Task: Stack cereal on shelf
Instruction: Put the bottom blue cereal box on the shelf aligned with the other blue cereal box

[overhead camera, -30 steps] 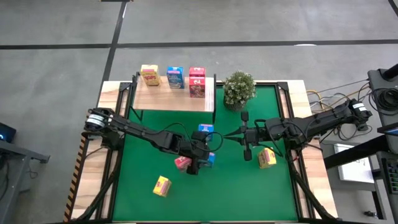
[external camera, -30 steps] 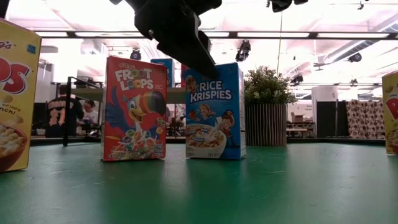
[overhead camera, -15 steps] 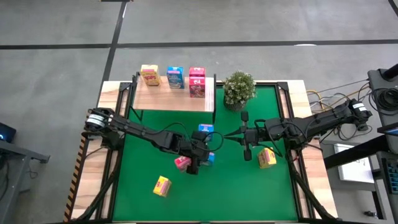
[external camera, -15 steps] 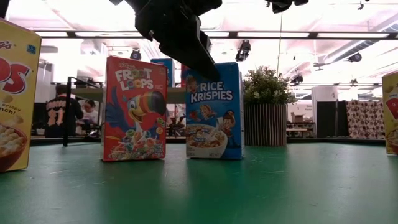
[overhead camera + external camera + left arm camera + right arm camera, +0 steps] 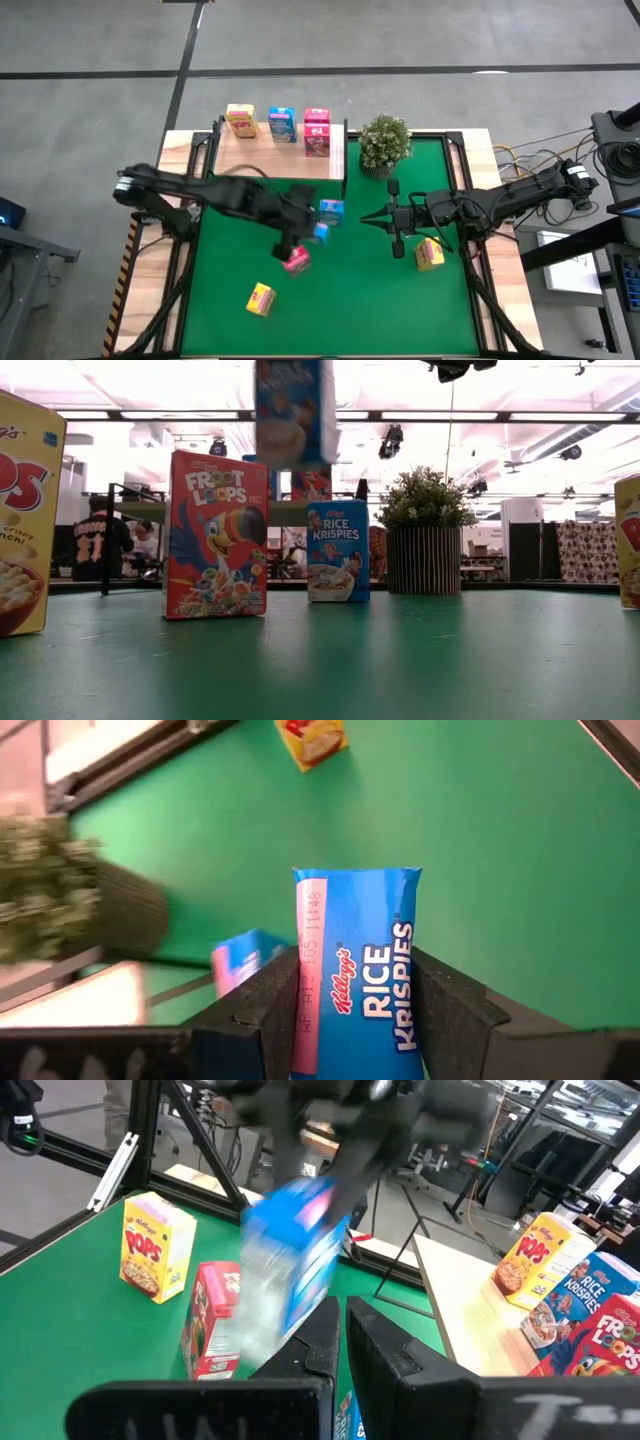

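Cereal box (image 5: 357,970), blue printed cardboard, clamped in left gripper (image 5: 350,1010); right gripper (image 5: 392,220) closed, empty

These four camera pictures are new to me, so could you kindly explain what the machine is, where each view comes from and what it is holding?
It is a robot with two dark arms at a table covered by a green mat. One camera looks straight down, one sits at table height, and one rides on each wrist. The left gripper is shut on a blue Rice Krispies cardboard box, lifted off the mat. The right gripper waits shut near the small potted plant. Another blue box, a pink-red box and two yellow boxes stand on the mat. Four boxes already stand on the light-wood shelf.
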`<state>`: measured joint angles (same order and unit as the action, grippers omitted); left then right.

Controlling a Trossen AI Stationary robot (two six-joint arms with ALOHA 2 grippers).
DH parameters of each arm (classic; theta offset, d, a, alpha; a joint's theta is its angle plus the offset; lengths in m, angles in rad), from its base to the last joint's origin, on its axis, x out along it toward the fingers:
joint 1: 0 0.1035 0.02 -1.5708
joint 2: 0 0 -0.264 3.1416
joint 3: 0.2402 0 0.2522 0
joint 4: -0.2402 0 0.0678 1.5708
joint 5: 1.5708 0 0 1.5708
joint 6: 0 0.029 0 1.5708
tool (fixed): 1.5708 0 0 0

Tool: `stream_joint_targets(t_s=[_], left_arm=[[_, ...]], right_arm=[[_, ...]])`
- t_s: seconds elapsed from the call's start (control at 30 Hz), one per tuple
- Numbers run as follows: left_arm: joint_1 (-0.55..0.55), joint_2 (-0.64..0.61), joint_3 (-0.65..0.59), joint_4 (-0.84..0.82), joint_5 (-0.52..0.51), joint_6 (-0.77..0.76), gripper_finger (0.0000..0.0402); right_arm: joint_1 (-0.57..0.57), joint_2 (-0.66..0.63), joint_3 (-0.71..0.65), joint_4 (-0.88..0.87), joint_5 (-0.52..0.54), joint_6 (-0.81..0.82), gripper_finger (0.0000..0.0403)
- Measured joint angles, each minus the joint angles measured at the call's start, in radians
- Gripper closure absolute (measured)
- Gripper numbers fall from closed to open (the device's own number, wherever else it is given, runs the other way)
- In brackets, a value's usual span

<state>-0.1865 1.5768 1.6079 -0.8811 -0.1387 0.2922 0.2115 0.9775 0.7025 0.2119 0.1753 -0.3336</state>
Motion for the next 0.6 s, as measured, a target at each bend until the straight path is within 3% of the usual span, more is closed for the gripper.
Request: stream_joint_targets(t_s=[0.23,0.43,0.6], left_arm=[[0.132,-0.168,0.007,-0.107,-0.009,0.118,0.0253],[0.374,-0.258,-0.019,-0.113,-0.001,0.203,0.0253],[0.606,-0.250,-0.019,-0.116,0.200,0.245,0.0253]], right_arm=[[0.000,0.000,0.000,0.001,0.000,-0.005,0.0390],[-0.001,0.000,0.000,0.002,0.000,-0.010,0.0390],[-0.001,0.000,0.000,0.002,0.000,-0.019,0.0390]])
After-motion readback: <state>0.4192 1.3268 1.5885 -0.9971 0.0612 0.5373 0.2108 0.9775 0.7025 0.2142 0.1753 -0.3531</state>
